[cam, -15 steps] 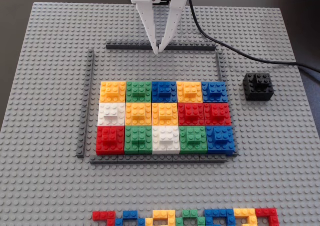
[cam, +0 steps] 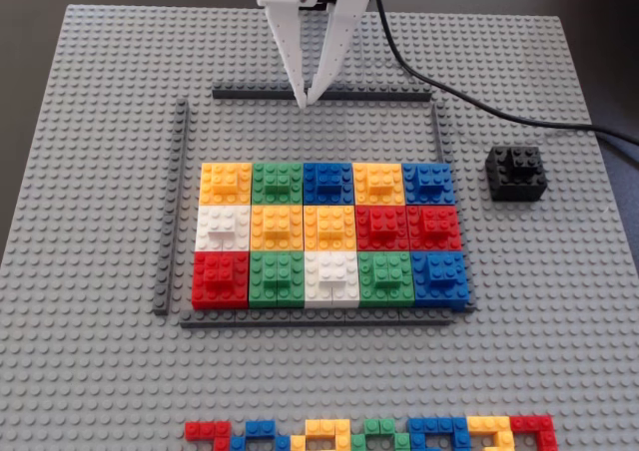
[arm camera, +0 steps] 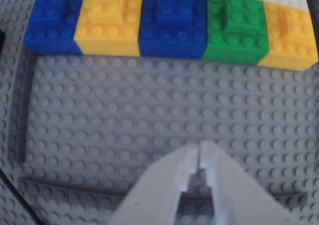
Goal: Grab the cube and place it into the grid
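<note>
The cube [cam: 517, 173], a small black studded block with a raised piece on top, sits on the grey baseplate to the right of the grid in the fixed view. The grid [cam: 329, 233] of yellow, green, blue, red and white bricks lies in the middle, framed by thin dark-grey strips. My white gripper [cam: 306, 102] hangs above the far strip behind the grid, fingertips together, holding nothing. In the wrist view the gripper [arm camera: 200, 148] is shut above bare studs, with the grid's near row [arm camera: 164, 26] at the top. The cube is out of the wrist view.
The large grey baseplate [cam: 90, 172] covers the table. A single row of mixed coloured bricks [cam: 369, 435] lies along its near edge. A black cable [cam: 469, 100] runs from the arm to the right, behind the cube.
</note>
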